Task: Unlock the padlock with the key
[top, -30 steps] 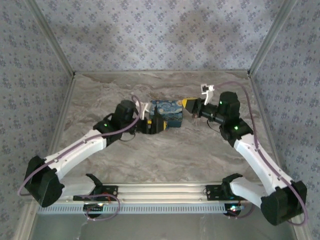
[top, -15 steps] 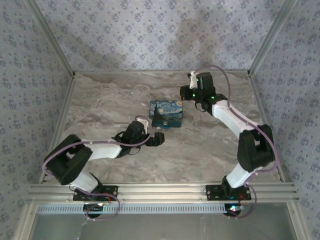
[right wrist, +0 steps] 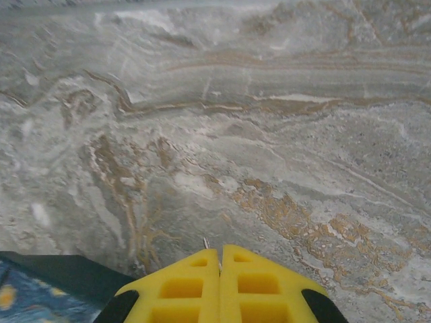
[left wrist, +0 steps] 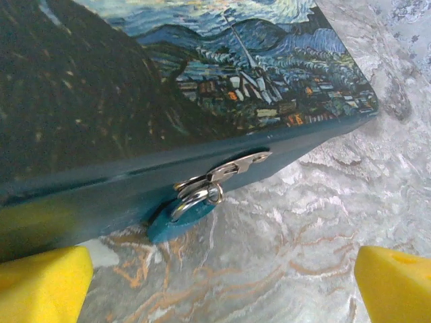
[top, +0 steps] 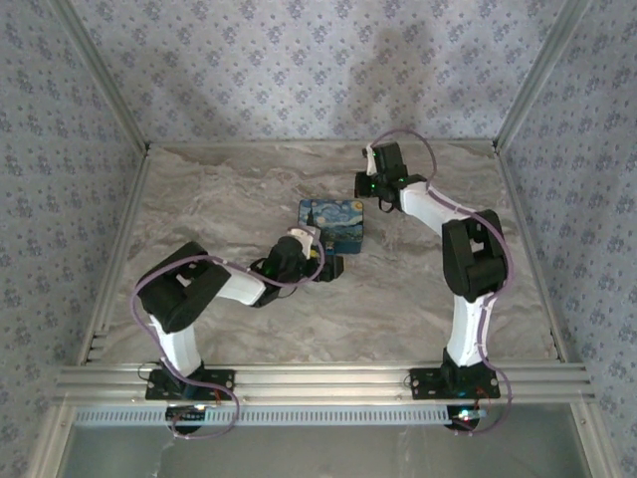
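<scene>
A blue box [top: 332, 224] painted with a starry night scene lies mid-table. In the left wrist view its front wall [left wrist: 101, 195] carries a silver hasp [left wrist: 236, 165], and a teal padlock [left wrist: 180, 221] hangs from it by a silver shackle [left wrist: 195, 200], resting on the table. My left gripper [left wrist: 219, 289] stands open just in front of the padlock, near the middle of the box's front side. My right gripper [right wrist: 220, 252] is shut behind the box's far right corner [top: 363, 187]. A thin metal key tip [right wrist: 206, 241] pokes out between its fingers.
The marble table [top: 398, 299] is walled by patterned panels on three sides. An aluminium rail [top: 318, 378] runs along the near edge. A corner of the box [right wrist: 40, 282] shows at the lower left of the right wrist view.
The left gripper has come down in front of the box. The right gripper has moved away from the box's right side toward the back of the table.
</scene>
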Robot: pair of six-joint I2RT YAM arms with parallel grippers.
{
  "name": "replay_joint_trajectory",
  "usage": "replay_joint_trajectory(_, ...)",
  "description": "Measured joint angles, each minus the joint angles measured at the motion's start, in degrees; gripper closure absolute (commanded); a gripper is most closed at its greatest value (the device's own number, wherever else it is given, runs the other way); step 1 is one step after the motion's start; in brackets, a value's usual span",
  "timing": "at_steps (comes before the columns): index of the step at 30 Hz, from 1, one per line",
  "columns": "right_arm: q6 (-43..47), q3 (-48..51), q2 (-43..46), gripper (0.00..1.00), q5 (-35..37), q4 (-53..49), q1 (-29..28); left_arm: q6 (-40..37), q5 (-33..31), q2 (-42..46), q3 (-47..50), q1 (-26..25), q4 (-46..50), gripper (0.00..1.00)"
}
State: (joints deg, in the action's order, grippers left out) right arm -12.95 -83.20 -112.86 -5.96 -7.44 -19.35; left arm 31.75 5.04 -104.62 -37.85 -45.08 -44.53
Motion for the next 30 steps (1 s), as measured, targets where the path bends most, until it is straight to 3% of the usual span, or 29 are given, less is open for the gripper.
replay_joint_trajectory(7,0.42,-1.46,-2.75,1.00,-0.24,-1.03,-0.11,-1.14,0.90,-3.91,-2.82,-0.04,-3.23,0.08)
replay_joint_trajectory(18,0.57,-1.38,-3.34,1.00,-0.90,-1.14,-1.16,-1.68,8.48,-8.00,-6.21,0.35,-5.79,0.23)
replay_joint_trajectory(30,0.61,-0.20,-3.34,1.00,-0.87,0.17,-1.14,1.75,14.60,-11.06,-5.81,2.71,-14.16,0.22)
